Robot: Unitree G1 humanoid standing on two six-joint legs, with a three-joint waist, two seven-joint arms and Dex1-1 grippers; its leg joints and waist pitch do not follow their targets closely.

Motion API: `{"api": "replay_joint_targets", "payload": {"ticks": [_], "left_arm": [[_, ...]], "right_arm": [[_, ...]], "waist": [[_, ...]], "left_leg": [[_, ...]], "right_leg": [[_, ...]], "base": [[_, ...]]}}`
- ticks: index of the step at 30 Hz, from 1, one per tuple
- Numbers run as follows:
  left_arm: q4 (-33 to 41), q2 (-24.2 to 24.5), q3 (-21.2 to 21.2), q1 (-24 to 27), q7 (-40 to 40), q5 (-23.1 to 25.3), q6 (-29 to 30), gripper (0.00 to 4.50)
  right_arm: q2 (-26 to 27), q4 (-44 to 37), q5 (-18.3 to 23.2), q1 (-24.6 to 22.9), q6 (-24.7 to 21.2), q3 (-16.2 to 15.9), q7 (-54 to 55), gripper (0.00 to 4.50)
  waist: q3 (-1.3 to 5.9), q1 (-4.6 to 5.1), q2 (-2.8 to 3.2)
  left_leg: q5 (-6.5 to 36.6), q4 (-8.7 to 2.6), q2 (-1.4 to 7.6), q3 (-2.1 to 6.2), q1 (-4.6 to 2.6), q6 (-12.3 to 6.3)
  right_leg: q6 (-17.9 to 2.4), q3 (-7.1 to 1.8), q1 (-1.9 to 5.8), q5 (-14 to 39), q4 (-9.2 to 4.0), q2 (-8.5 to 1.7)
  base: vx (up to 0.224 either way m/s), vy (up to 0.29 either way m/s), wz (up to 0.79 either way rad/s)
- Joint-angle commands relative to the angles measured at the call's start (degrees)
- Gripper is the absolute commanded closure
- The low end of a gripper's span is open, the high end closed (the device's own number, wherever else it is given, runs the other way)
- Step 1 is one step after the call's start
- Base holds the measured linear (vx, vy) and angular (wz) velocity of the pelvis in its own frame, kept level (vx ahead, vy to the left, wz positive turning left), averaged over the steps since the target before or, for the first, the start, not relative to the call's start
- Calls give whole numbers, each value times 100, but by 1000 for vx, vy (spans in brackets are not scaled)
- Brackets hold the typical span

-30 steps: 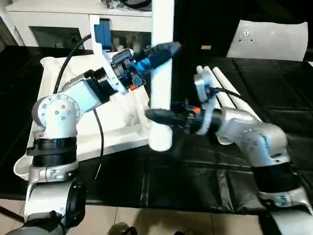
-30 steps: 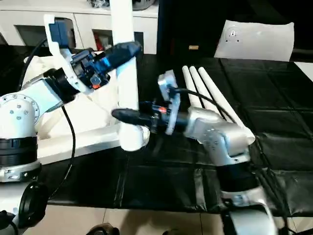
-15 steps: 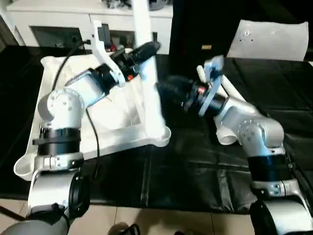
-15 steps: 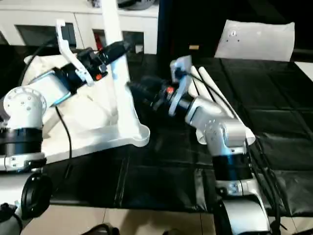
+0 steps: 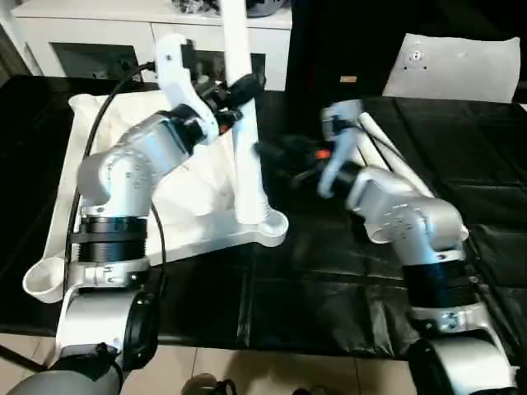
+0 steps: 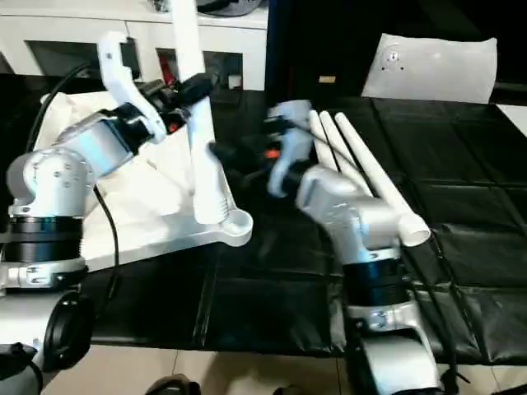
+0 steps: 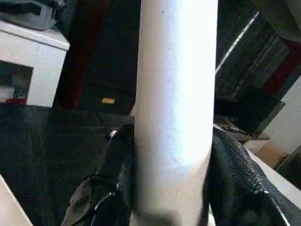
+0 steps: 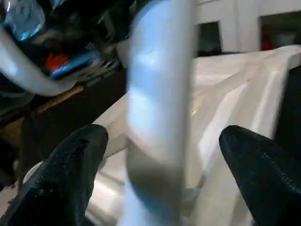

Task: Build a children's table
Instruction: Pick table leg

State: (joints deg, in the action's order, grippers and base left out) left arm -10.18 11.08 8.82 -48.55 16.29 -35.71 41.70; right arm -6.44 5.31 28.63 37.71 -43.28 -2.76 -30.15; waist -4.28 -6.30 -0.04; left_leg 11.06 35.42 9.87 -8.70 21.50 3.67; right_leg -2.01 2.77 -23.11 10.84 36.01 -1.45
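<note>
Fig.: L gripper [image 5: 244,85] clamps leg [image 5: 240,123] upright in tabletop [image 5: 198,193] corner socket [image 5: 265,220]; R gripper [image 8: 160,155] spread wide, holding nothing. Spare legs [image 6: 362,169] unfitted at right.

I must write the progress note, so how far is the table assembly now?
Done: nothing is clearly finished. In hand: one long white tapered tube leg stands in the near corner socket of the white plastic rectangular top, gripped by the left gripper; the right gripper, jaws wide, is beside it. Left: three white legs lie on the black table.
</note>
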Motion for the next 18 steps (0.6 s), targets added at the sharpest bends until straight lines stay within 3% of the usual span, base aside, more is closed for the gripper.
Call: {"api": "replay_joint_targets", "payload": {"ticks": [1,3,9,17,18], "left_arm": [[164,31,-98,-24,79,145,-132,272],[259,64,-229,-16,188,248,-232,272],[484,92,-387,63,375,266,-227,272],[868,193,-722,121,857,220,-106,272],[879,210,-761,122,879,255,-112,272]], "right_arm": [[-42,-72,0,-50,-98,-63,-39,25],[-62,10,-24,-46,-108,-120,-114,25],[-117,164,-16,-49,-169,-127,-235,25],[-204,283,-44,-13,-176,-231,-429,25],[-210,297,-54,-6,-169,-246,-457,42]], "waist": [[473,19,-58],[474,7,-40],[465,13,-99],[458,9,-77],[454,12,-77]], "left_leg": [[347,-390,262,46,-35,105],[337,-391,268,53,-41,117],[290,-392,267,45,-32,114],[332,-389,268,42,-38,129],[340,-389,269,41,-38,126]], "right_leg": [[-619,-322,351,1119,-442,-609],[-609,-323,345,1091,-438,-614],[-695,-327,362,961,-414,-625],[-664,-329,349,1129,-424,-625],[-665,-328,344,1130,-430,-622]], "base": [[0,0,0],[0,0,0],[0,0,0],[0,0,0],[0,0,0]]}}
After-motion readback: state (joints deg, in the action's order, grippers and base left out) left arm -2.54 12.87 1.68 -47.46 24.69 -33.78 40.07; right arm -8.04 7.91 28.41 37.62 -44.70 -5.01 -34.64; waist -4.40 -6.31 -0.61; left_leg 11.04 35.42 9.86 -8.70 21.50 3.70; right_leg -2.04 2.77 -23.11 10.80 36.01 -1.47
